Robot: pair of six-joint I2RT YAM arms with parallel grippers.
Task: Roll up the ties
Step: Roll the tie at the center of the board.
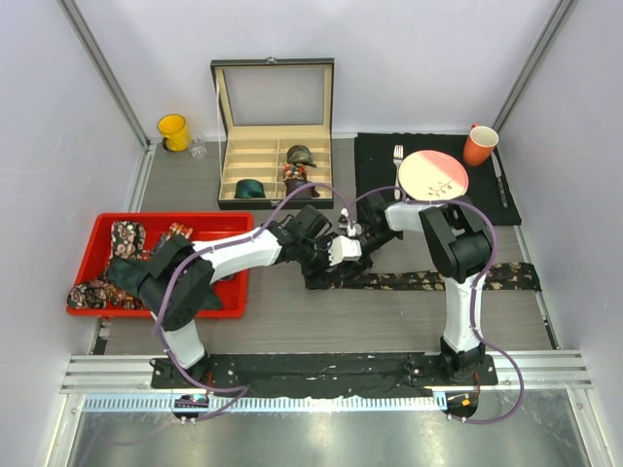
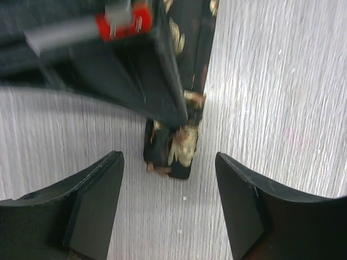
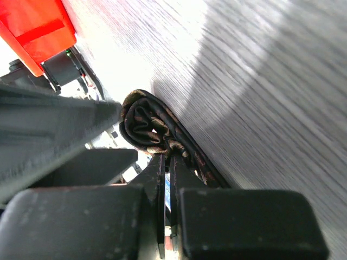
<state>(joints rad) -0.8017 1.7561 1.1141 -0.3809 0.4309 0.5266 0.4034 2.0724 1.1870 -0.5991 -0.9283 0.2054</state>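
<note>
right wrist: right pincer [image 3: 169, 187] nips tie [image 3: 145, 123] | left wrist: left pincer [image 2: 169, 173] spread

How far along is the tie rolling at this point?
Done: three coiled ties sit in the box, one green and two floral. In hand: the right gripper is shut on the partly coiled end of a floral tie whose length lies flat across the table; the left gripper stands open beside that end. Left: finishing this roll, then the loose ties in the red tray.
</note>
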